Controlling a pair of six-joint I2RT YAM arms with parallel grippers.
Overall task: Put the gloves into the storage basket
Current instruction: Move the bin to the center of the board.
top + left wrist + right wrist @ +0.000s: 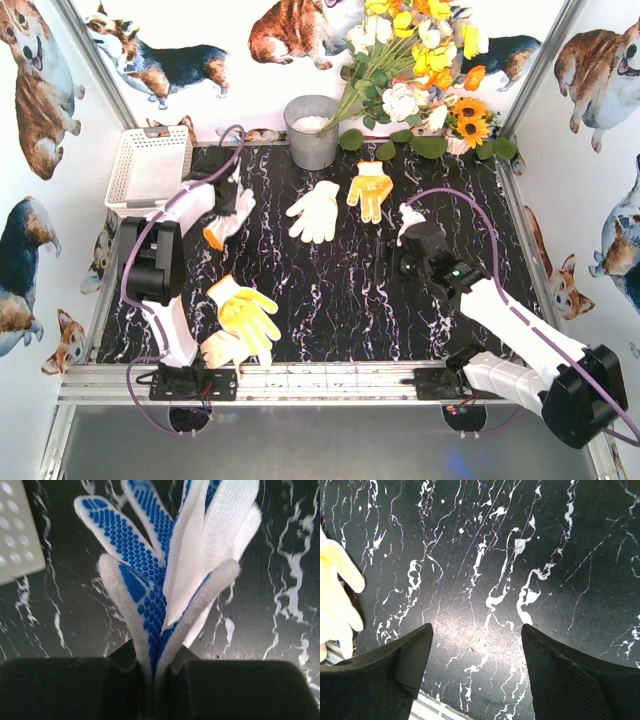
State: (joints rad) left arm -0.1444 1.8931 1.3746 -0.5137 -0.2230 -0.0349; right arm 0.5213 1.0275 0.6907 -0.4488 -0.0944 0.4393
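Observation:
My left gripper [236,193] is shut on the white fingers of a blue-dotted glove [145,565], which hangs folded from the jaws [155,672] above the table, with a white glove layer [220,535] behind it. The white lattice storage basket [150,166] stands just left of it, and its corner [15,530] shows in the left wrist view. A white glove with an orange cuff [222,228] shows under that gripper. A yellow glove [248,310], a white one [225,348], a cream one [317,210] and a yellow-orange one [370,188] lie on the table. My right gripper [386,258] [477,627] is open and empty above bare tabletop.
A grey metal bucket [312,130] and a bunch of flowers [420,60] stand at the back. A pale glove [335,595] shows at the left edge of the right wrist view. The aluminium rail [320,382] runs along the near edge.

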